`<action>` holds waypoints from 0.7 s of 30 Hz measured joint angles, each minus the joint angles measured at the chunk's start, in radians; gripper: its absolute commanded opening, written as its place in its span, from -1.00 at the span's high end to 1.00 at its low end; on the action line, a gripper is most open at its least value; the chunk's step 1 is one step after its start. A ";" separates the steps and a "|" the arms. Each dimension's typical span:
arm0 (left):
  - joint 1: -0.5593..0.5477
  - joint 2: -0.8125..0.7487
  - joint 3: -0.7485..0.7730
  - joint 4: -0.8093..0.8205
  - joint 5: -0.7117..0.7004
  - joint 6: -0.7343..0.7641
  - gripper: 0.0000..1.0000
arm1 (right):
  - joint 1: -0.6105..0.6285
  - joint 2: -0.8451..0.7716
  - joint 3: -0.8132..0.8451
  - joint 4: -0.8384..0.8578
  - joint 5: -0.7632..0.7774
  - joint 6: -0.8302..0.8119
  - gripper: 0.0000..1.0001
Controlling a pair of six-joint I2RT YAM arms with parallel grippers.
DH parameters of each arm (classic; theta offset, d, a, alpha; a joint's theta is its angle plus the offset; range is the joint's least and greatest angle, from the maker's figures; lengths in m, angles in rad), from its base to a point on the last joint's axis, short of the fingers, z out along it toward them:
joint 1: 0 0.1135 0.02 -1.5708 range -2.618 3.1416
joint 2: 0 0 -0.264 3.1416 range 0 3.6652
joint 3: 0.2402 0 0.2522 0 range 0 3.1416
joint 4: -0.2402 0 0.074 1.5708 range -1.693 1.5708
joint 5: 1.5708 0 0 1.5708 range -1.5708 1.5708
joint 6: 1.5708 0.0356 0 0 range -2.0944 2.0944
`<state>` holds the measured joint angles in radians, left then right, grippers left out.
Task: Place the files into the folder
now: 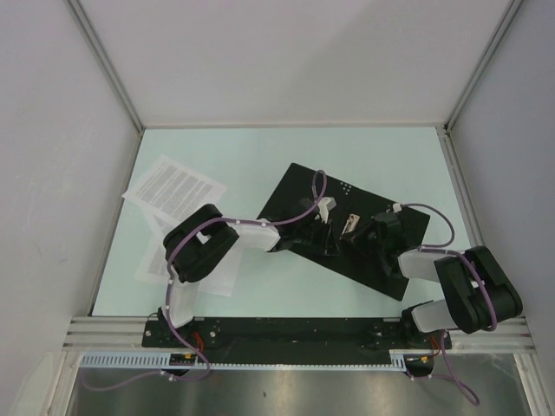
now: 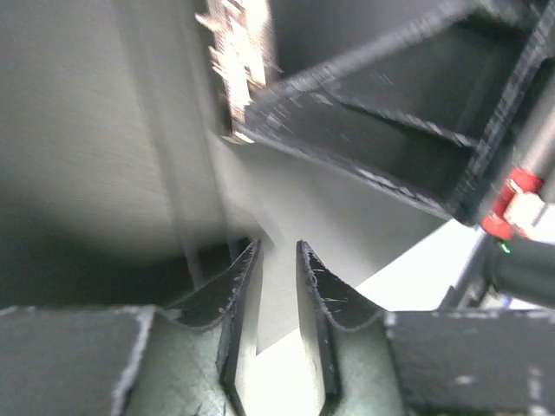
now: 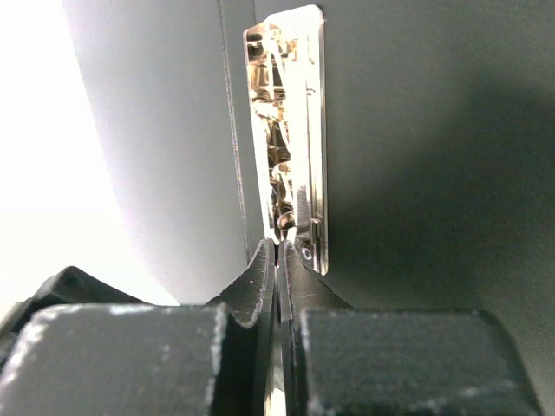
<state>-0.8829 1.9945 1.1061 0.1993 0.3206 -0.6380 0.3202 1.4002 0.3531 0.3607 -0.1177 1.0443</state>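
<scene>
The folder lies open at the table's middle right, black inside up, with its metal spine clip showing. My left gripper hovers low over the folder just left of the clip. Its jaws stand a little apart, and the folder's own edge shows in the gap. My right gripper is shut, its tips against the near end of the clip. The files are at the left: a printed sheet and more white sheets partly hidden under the left arm.
Grey walls close the table on the left, back and right. A metal rail runs along the near edge with both arm bases. The left arm's elbow hangs over the loose sheets.
</scene>
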 measured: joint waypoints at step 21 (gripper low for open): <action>0.016 0.027 -0.112 0.234 0.003 -0.157 0.59 | 0.051 0.050 -0.227 0.433 0.136 0.239 1.00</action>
<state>-0.8665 2.0212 0.9943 0.4332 0.3233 -0.7952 0.3710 1.4506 0.1265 0.7940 0.0181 1.2835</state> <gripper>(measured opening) 0.179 0.009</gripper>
